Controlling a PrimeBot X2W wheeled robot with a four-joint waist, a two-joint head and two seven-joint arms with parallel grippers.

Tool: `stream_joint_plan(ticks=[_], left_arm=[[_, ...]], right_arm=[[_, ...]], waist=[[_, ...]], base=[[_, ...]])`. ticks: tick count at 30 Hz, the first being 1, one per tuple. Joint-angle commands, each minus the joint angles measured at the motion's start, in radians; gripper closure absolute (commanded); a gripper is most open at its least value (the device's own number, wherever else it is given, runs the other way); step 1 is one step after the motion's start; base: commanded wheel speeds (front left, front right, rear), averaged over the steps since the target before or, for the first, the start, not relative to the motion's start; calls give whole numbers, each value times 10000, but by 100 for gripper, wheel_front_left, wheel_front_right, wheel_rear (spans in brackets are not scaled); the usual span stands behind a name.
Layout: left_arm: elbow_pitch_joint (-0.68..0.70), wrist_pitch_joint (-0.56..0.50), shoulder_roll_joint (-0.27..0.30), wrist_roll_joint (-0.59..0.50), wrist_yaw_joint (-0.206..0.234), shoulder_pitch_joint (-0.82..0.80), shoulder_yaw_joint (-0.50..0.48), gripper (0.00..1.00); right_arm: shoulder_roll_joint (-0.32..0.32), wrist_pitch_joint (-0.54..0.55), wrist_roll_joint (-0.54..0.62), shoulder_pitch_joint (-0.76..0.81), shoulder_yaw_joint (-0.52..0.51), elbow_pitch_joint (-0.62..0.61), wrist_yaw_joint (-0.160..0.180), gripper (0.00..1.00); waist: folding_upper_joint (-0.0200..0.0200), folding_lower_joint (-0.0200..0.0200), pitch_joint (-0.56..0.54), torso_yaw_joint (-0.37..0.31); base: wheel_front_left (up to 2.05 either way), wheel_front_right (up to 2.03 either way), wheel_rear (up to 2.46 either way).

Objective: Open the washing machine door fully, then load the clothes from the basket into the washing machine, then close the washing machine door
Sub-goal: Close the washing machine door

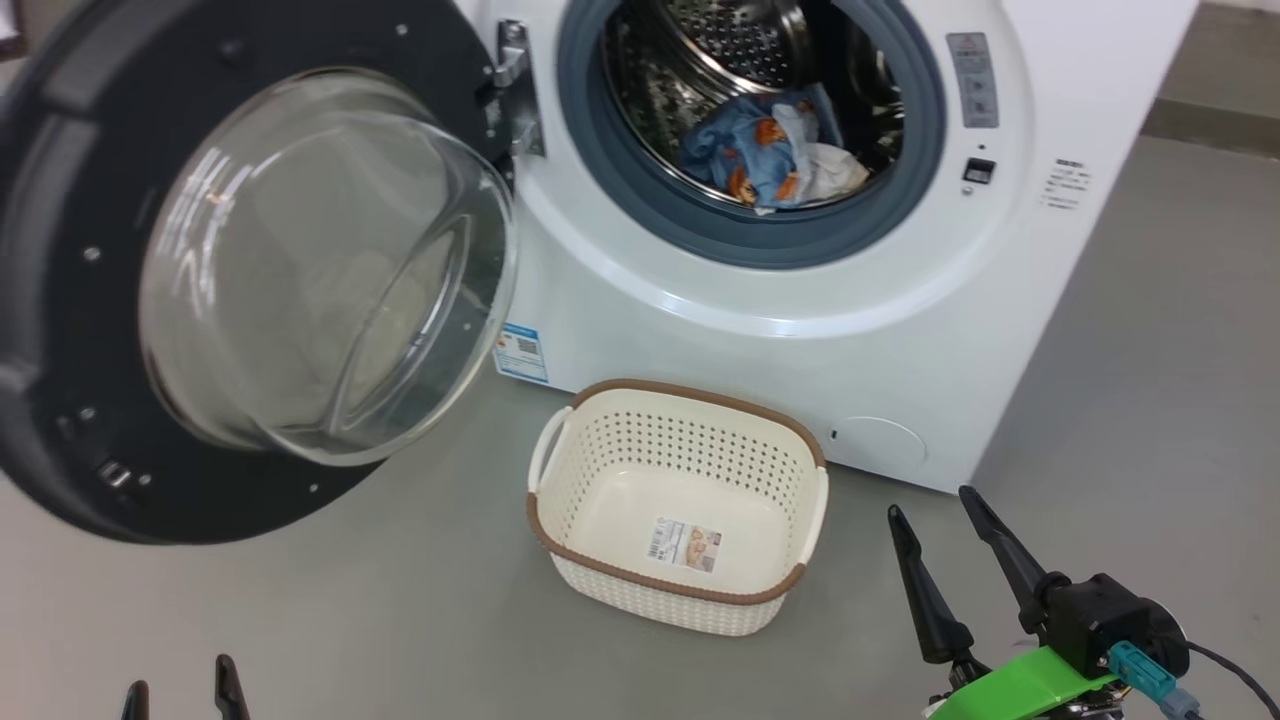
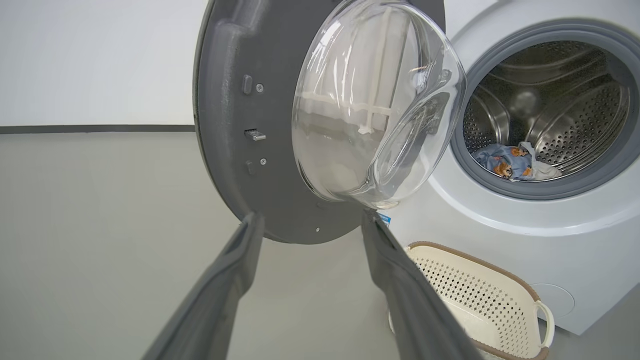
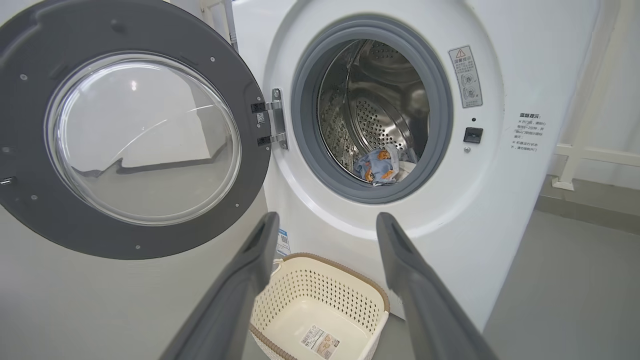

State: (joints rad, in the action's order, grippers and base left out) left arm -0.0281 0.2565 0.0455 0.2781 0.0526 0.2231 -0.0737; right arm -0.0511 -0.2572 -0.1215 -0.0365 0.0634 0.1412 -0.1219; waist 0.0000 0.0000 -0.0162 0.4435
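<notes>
The white washing machine [image 1: 800, 330] stands ahead with its door [image 1: 250, 270] swung wide open to the left, glass bowl facing me. The blue bear-print clothes [image 1: 770, 150] with some white cloth lie inside the steel drum, low at the front. On the floor before the machine sits the cream basket [image 1: 680, 500], holding just a label on its bottom. My right gripper [image 1: 945, 510] is open to the basket's right, nothing between its fingers. My left gripper [image 1: 180, 685] is open at the lower left, below the door; its fingers [image 2: 240, 260] frame the door's edge [image 2: 220, 150].
Grey floor spreads all around the machine. The open door [image 3: 135, 135] overhangs the floor to the left of the basket [image 3: 320, 310]. A white pipe frame [image 3: 575, 150] stands by the wall right of the machine [image 3: 500, 200].
</notes>
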Motion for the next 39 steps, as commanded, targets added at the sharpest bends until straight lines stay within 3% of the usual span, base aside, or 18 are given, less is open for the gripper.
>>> stream_joint_plan(ticks=[1, 20, 21, 22, 23, 31, 39], left_arm=[[197, 53, 47, 45, 143, -103, -334, 0], [464, 53, 47, 449, 475, 169, -512, 0], [474, 53, 47, 454, 477, 176, -509, 15], [456, 53, 47, 476, 467, 189, -496, 65], [427, 53, 47, 494, 447, 200, -479, 100], [230, 53, 47, 827, 213, 123, -446, 100], [86, 53, 47, 1467, -490, -343, -1223, 100]], right_arm=[[9, -46, 2, -37, 267, -246, -88, 0], [9, -46, 157, -294, 506, -70, -88, 0], [9, -46, 149, -293, 511, -58, -88, 0], [9, -46, 140, -288, 519, -49, -88, 0], [9, -46, 131, -281, 527, -40, -88, 0], [9, -46, 63, -224, 518, -57, -88, 0], [9, -46, -134, -131, 515, -108, -88, 0]], waist=[[0, 0, -107, 335], [0, 0, 98, 612], [0, 0, 99, 610], [0, 0, 99, 607], [0, 0, 100, 603], [0, 0, 131, 577], [0, 0, 139, 547]], base=[[0, 0, 0], [0, 0, 0], [0, 0, 0], [0, 0, 0], [0, 0, 0], [0, 0, 0], [0, 0, 0]])
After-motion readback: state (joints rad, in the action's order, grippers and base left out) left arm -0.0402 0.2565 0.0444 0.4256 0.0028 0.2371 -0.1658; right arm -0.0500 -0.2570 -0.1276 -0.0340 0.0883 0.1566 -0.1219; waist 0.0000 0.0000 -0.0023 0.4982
